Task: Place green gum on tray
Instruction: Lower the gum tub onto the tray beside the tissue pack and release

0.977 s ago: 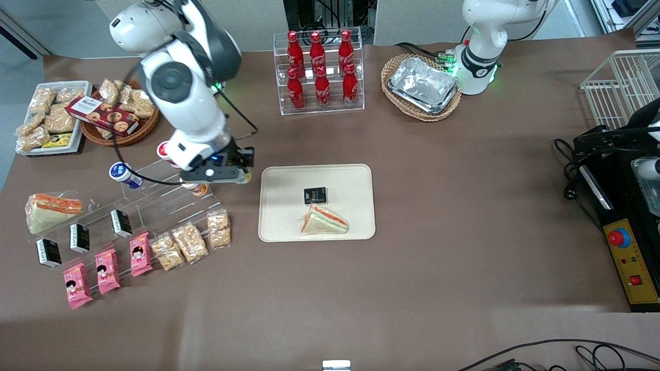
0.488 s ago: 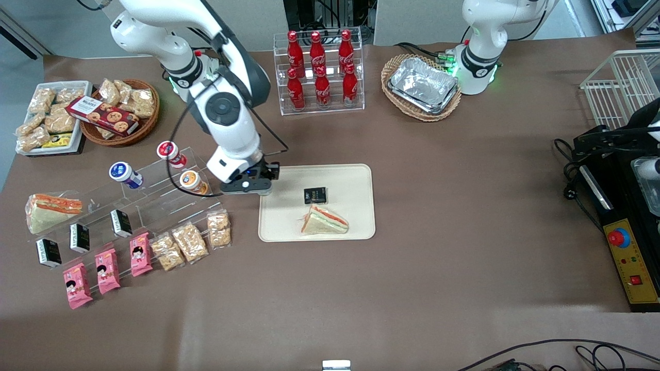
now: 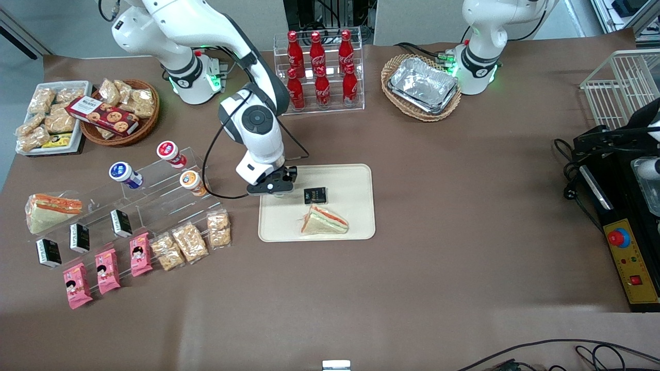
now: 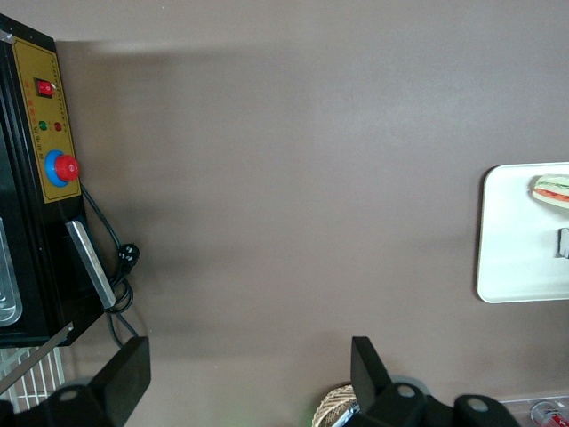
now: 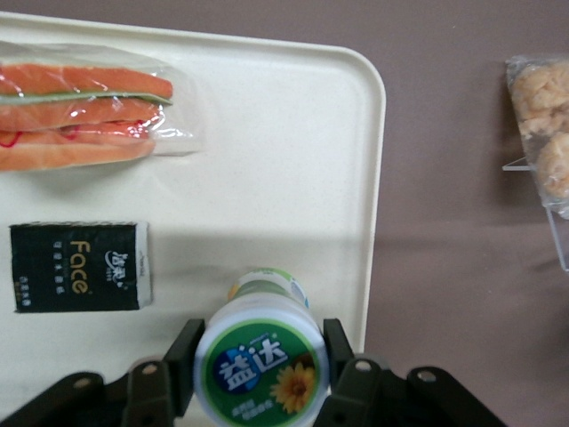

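Observation:
The green gum is a small bottle with a white lid ringed green, and my right gripper is shut on it, one finger on each side of the lid. It hangs over the cream-beige tray near that tray's edge toward the working arm's end. In the front view the gripper hovers above the tray and hides the gum. On the tray lie a wrapped sandwich and a small black packet.
A clear stepped rack holds a blue-lidded bottle, a red-lidded bottle and an orange-lidded bottle. Cracker packs lie nearer the camera. A cola rack and a wicker basket with foil trays stand farther back.
My right arm has swung from over the clear rack toward the tray, carrying the gum. The gripper now hangs over the tray's edge.

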Controlling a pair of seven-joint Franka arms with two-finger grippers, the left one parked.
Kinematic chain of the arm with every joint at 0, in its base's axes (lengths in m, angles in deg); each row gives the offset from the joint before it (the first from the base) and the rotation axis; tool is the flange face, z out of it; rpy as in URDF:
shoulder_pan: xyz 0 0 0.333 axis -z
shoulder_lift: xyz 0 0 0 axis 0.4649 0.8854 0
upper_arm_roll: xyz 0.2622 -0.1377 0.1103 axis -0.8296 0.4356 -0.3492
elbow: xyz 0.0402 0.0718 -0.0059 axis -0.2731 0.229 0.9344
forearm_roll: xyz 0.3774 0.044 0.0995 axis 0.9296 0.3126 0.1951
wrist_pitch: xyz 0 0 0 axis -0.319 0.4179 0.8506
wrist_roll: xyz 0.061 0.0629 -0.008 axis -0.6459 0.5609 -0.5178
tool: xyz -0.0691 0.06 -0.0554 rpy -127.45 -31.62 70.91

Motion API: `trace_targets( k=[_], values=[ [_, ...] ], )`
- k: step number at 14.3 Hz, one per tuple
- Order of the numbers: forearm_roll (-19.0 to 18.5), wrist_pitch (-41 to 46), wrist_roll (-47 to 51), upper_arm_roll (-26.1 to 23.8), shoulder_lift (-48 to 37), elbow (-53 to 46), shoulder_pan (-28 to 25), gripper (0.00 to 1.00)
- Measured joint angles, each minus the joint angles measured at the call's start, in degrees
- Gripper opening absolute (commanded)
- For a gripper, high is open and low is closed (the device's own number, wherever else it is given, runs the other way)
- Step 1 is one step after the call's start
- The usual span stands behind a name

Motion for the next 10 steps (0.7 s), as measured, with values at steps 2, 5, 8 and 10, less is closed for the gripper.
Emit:
trace_targets(
  k=[2,5,8,10],
  values=[
    [0.49,-0.87,0.1,0.04,0.51,0.0,-0.08,0.59],
    [2.29,-2.37,0.12,0.1,1.05,0.0,-0.16,0.64],
    [3.2,-4.11,0.21,0.08,2.09,0.0,-0.71,0.96],
    [4.51,-4.58,0.29,0.08,2.29,-0.06,-0.87,0.98]
  ],
)
